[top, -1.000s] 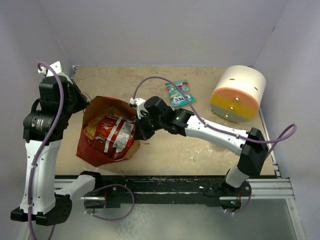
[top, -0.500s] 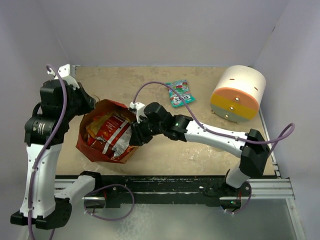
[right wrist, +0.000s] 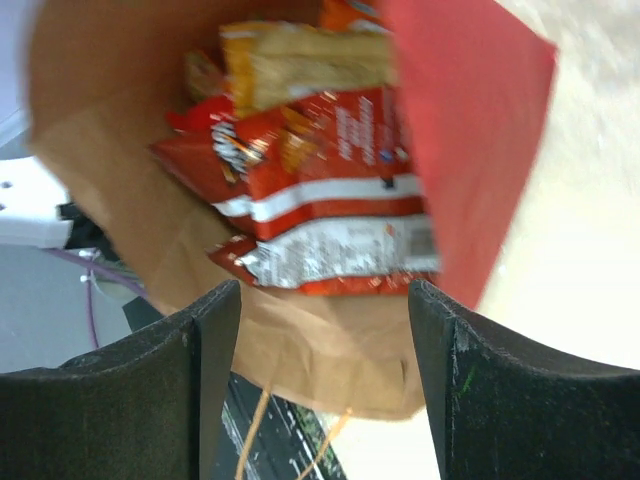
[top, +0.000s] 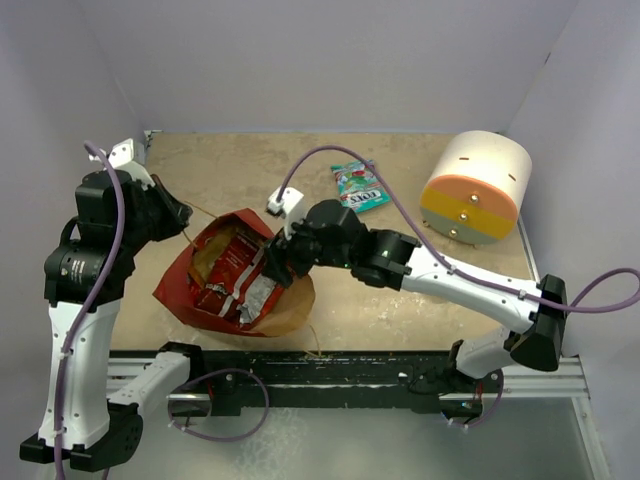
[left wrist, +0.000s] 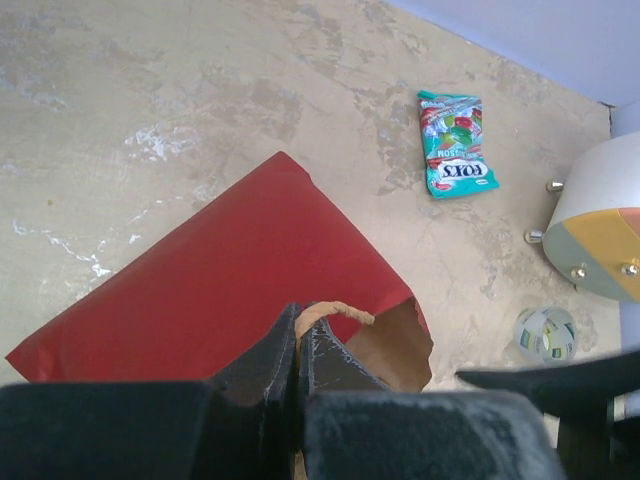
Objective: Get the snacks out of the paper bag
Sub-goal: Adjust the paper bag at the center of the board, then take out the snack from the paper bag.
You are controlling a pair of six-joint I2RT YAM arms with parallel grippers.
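Paper bag [top: 286, 308] has spread wider on scuffed tabletop [top: 232, 170] between lilac walls [top: 320, 60].

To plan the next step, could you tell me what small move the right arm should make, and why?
Probably ease the right tool forward and close on the red-and-silver packet: its jaws stand open just before that packet in the paper bag, whose handle the left tool grips.

On your far right, a white drum [top: 475, 185] with an orange and yellow band sits on the tan, scuffed worktop [top: 250, 165]. Just beside it, the left wrist view shows you a small clear tape roll [left wrist: 545, 333].
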